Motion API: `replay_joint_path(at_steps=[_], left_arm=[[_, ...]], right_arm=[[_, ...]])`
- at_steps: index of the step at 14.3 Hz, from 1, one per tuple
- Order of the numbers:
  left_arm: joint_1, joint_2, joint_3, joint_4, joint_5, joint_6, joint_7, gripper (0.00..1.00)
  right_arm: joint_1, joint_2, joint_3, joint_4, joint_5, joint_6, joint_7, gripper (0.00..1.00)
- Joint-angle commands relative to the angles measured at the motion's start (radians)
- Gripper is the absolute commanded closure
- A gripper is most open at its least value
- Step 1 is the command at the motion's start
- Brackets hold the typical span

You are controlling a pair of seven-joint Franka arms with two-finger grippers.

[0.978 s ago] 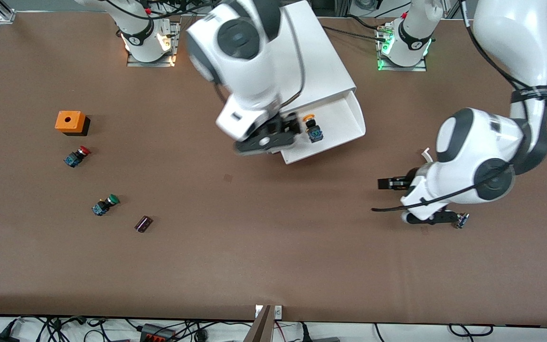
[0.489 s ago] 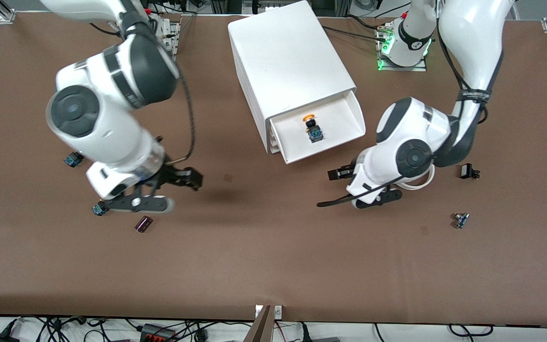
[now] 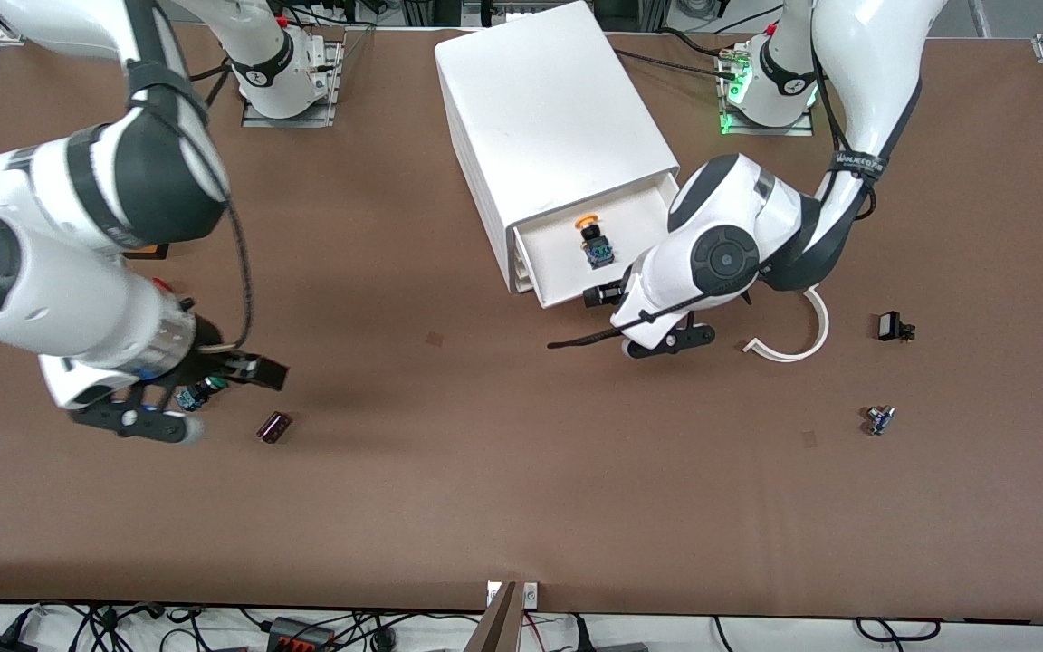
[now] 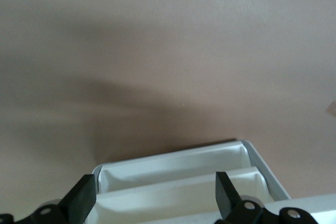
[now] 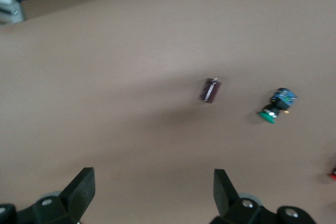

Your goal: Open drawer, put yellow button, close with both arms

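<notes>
The white cabinet point(image 3: 549, 109) stands at the robots' edge of the table, and its uppermost drawer point(image 3: 541, 261) is pulled open. The yellow button point(image 3: 592, 239) lies in the drawer. My left gripper point(image 3: 636, 317) is open at the drawer's front edge, toward the left arm's end. In the left wrist view point(image 4: 155, 190) the drawer's front rim point(image 4: 173, 182) shows between the fingers. My right gripper point(image 3: 206, 398) is open and empty over the table at the right arm's end. In the right wrist view point(image 5: 152, 190) only bare table lies between its fingers.
A green-capped button point(image 3: 202, 390) point(image 5: 276, 105) and a small dark brown part point(image 3: 273, 426) point(image 5: 210, 89) lie by the right gripper. An orange box point(image 3: 147, 250) is mostly hidden by the right arm. A white curved strip point(image 3: 793, 349), a black part point(image 3: 891, 326) and a small blue part point(image 3: 879, 419) lie at the left arm's end.
The right arm swung away from over the drawer to the right arm's end of the table. The left arm moved in to the drawer's front edge. The yellow button stayed in the drawer.
</notes>
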Motion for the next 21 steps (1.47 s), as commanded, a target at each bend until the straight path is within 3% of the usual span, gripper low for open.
replay_joint_path(at_steps=[1, 4, 7, 13, 17, 19, 21], left_arm=[[0.028, -0.080, -0.045, -0.114, -0.055, 0.019, -0.024, 0.00], [0.034, -0.103, -0.048, -0.140, -0.126, 0.017, -0.024, 0.00], [0.039, -0.115, -0.074, -0.163, -0.138, 0.008, -0.024, 0.00], [0.039, -0.118, -0.117, -0.209, -0.138, 0.011, -0.026, 0.00], [0.040, -0.117, -0.119, -0.199, -0.136, 0.011, -0.012, 0.00], [0.042, -0.112, -0.108, -0.174, -0.098, 0.019, -0.006, 0.00], [0.069, -0.109, -0.106, -0.114, 0.013, 0.016, -0.001, 0.00]], right_arm=[[-0.065, -0.108, 0.019, -0.131, -0.015, 0.004, 0.001, 0.00], [-0.091, -0.245, 0.020, -0.297, -0.091, 0.068, -0.011, 0.00], [-0.149, -0.348, 0.029, -0.421, -0.096, 0.082, -0.064, 0.00], [-0.266, -0.403, 0.022, -0.437, -0.067, 0.058, -0.316, 0.00], [-0.266, -0.421, -0.047, -0.435, -0.032, 0.029, -0.432, 0.00], [-0.266, -0.441, -0.047, -0.453, -0.041, 0.004, -0.442, 0.00], [-0.266, -0.460, -0.043, -0.493, -0.047, -0.002, -0.431, 0.00]])
